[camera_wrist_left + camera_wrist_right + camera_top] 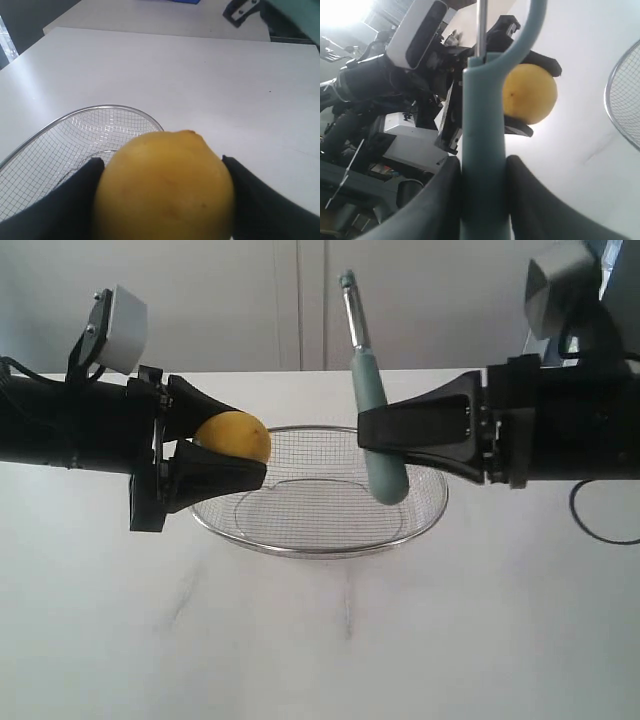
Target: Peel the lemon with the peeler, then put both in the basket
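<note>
Lemon (237, 435) sits clamped in the left pincer (250, 447), one black finger over it and one under it in the exterior view, with the yellow skin bulging out past the tips. From the left wrist camera the fruit fills the whole gap between the fingers (70, 200), which press it on both sides, and its small nub points away from the wrist.

The right pincer (372, 433) is closed on the peeler (368, 390), gripping the pale blue-grey handle about midway along. The tool stands nearly upright with a slight tilt. Its metal blade end rises well above the pincer and the rounded butt of the handle hangs below it. In the right wrist view the handle runs straight up between the two dark fingers, and the lemon shows beyond it in the opposite pincer.

The two pincers face each other with their tips apart, and a clear gap separates the lemon from the peeler in the exterior view.

The basket (310, 552) rests on the white worktop (450, 640), below and between the pincers. The lemon is held up near the basket's rim on the left pincer's side. The peeler's butt shows against the mesh on the right pincer's side, but it hangs above the wire without touching it.
</note>
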`<action>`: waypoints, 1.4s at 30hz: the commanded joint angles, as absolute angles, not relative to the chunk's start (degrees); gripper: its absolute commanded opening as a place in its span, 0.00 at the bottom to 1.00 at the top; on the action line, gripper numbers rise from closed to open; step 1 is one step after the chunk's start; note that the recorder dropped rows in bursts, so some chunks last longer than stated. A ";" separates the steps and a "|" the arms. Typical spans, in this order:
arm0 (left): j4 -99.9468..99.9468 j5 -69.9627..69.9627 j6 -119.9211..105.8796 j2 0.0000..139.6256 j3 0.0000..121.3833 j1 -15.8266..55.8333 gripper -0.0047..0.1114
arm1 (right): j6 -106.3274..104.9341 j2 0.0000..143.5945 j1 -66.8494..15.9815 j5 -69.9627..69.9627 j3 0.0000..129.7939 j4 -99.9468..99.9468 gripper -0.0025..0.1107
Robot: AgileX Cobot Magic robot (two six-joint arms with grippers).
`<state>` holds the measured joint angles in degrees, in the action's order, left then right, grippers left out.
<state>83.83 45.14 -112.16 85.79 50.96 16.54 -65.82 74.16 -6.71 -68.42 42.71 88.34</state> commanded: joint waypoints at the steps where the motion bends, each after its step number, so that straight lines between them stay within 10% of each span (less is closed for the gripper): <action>1: 85.17 46.63 -115.36 85.31 50.76 16.65 0.04 | -62.00 67.66 -3.55 -69.96 42.77 83.04 0.02; 27: 85.17 47.10 -115.36 85.31 50.76 16.65 0.04 | -30.92 68.55 -1.52 -42.25 42.77 42.88 0.02; 42: 85.17 46.51 -115.51 85.31 50.76 16.65 0.04 | -33.50 80.79 -21.08 -32.50 42.77 52.72 0.02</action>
